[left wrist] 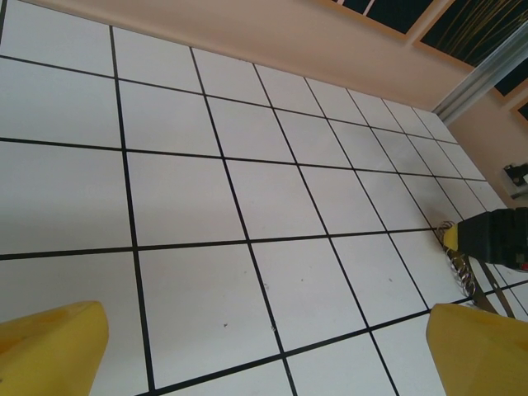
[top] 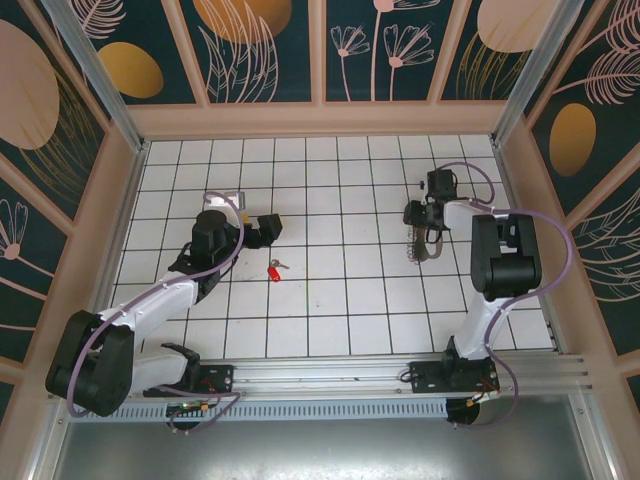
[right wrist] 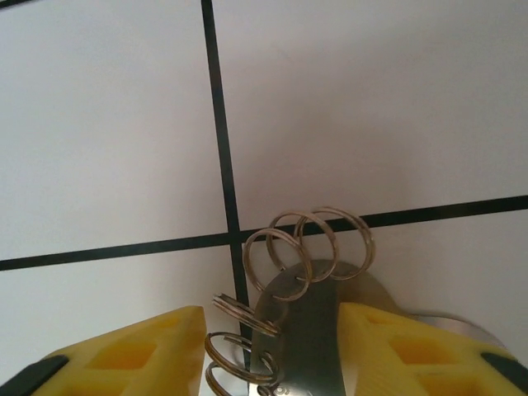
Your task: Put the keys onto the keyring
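Both bent, left end effector open, right end effector straddling keyring, grip unclear

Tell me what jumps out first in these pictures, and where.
The red-headed key lies alone near the middle of the white tiled table, close by the open left gripper. On the right side, the keyring, a cluster of silvery rings on a grey strap, sits between the yellow fingers of the right gripper.
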